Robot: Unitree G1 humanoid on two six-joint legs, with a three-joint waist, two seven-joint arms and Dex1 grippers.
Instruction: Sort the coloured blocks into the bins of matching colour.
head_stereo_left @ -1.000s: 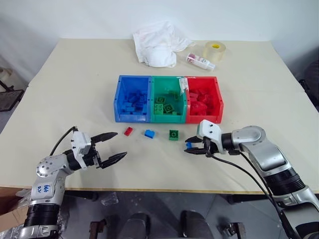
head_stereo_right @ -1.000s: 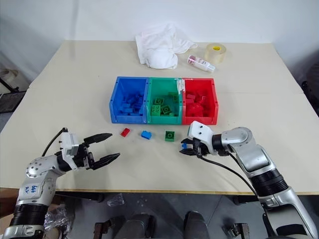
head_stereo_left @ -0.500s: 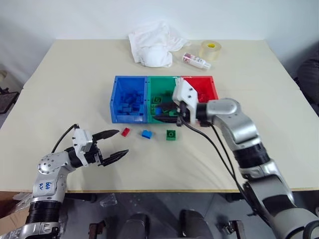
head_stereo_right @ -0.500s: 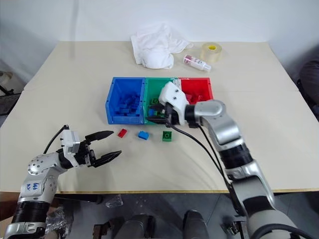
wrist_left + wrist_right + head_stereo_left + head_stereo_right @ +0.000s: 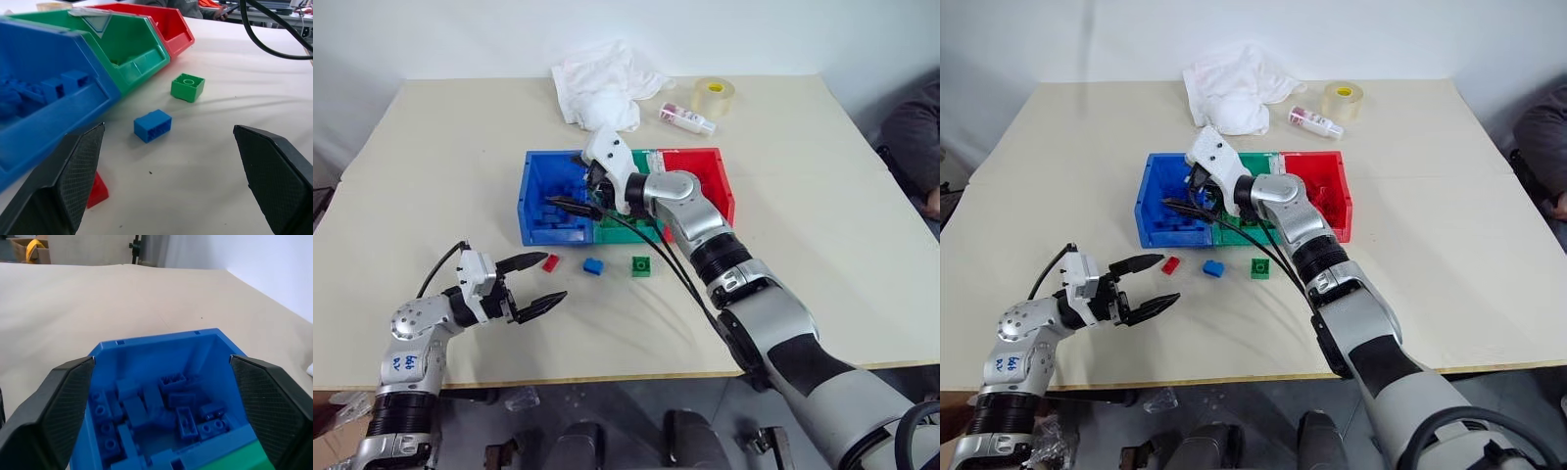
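Note:
Three joined bins stand mid-table: blue (image 5: 553, 235), green (image 5: 623, 233) and red (image 5: 724, 191). My right gripper (image 5: 576, 182) hangs open over the blue bin, nothing between its fingers. Its wrist view looks down into the blue bin (image 5: 146, 345) at several blue blocks (image 5: 183, 421). On the table before the bins lie a red block (image 5: 550, 262), a blue block (image 5: 593, 265) and a square green block (image 5: 641, 265). My left gripper (image 5: 530, 281) is open near the table's front left, pointing at these blocks, apart from them. The blue block (image 5: 152, 125) lies between its fingers' line of sight.
A white cloth (image 5: 599, 83), a small pink-labelled bottle (image 5: 685, 118) and a clear tape roll (image 5: 716, 96) lie at the back of the table. A person's sleeve (image 5: 915, 147) shows at the right edge. My right arm's cable hangs over the green bin.
My right gripper, shut on a blue block at the front right, swung up and left over the bins to the blue bin and opened. The left arm stayed still. The camera shifted.

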